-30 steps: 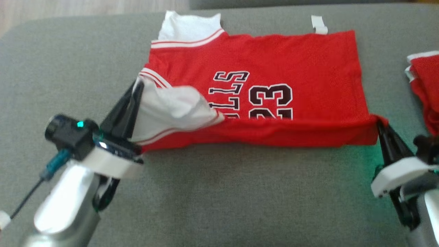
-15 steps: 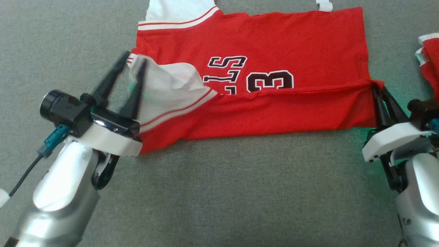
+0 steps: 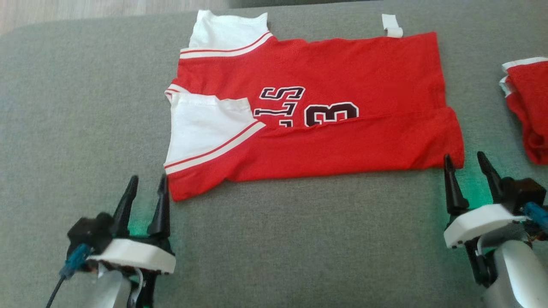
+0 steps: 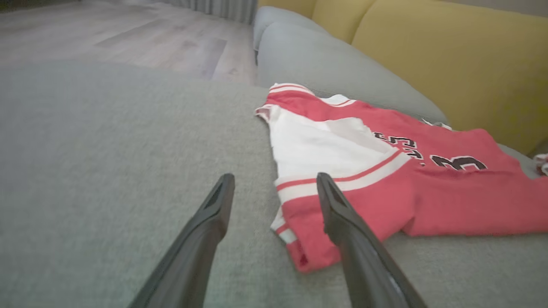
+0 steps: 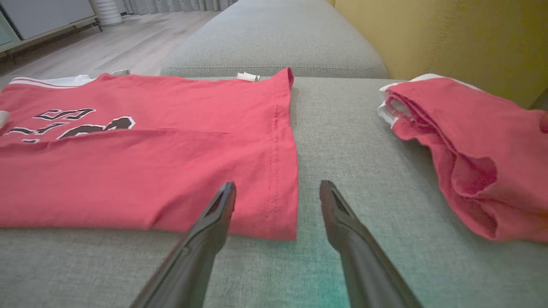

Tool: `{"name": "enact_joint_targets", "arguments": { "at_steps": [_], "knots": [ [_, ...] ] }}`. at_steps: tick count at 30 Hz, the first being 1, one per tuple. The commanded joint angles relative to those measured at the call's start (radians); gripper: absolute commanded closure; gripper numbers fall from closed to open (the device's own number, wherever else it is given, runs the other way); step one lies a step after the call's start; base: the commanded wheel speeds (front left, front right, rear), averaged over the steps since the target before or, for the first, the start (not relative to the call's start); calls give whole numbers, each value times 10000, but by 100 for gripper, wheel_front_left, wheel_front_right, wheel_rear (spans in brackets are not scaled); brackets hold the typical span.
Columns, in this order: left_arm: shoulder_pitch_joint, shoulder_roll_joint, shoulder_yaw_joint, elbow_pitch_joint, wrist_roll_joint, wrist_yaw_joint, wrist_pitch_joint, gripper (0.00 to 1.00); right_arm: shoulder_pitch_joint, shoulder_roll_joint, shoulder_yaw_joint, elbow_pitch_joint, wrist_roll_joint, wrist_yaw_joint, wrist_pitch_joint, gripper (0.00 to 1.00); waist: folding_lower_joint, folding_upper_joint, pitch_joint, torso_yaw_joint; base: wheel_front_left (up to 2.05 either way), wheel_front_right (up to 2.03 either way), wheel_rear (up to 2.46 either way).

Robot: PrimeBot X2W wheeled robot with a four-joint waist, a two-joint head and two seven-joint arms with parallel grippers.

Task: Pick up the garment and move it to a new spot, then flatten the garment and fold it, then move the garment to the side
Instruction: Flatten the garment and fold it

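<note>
Red jersey (image 3: 342, 77) half-folded on the grey cushion (image 3: 291, 239), both grippers spread and empty.

In the head view the red jersey lies flat from centre toward 12 o'clock, its near long edge folded up over the lettering (a white sleeve (image 3: 201, 124) lies on top at its 9 o'clock end). The left gripper (image 3: 148, 179) sits at 7 o'clock, fingers apart, just beside the near left corner, gripping nothing. The right gripper (image 3: 463, 155) at 4 o'clock is likewise spread by the near right corner. A second red garment (image 3: 528, 111) lies bunched at 3 o'clock, apart.
</note>
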Motion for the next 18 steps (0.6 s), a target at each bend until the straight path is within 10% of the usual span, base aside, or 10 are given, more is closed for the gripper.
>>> {"name": "enact_joint_targets", "arguments": {
  "at_steps": [1, 10, 15, 18],
  "knots": [
    [-285, -20, 582, 29, -415, 40, -51, 0, -41, -24, 148, -399, 2, 67, -123, 0, 2, 0, -119, -102, 0, 0, 0],
    [-556, 230, -851, 1492, -1538, 14, 647, 3, 134, -11, 218, -472, 0, 67, -43, 0, 2, 0, -226, -352, 0, 0, 0],
    [-789, 272, -1062, 2092, -1685, 13, 941, 91, 147, -21, 287, -527, -22, 67, 13, 0, 2, 0, -216, -358, 0, 0, 0],
    [-852, 334, -1304, 2101, -1874, 13, 961, 100, 120, -22, 328, -493, 5, 67, 111, 0, 2, 0, -214, -307, 0, 0, 0]
  ]
}}
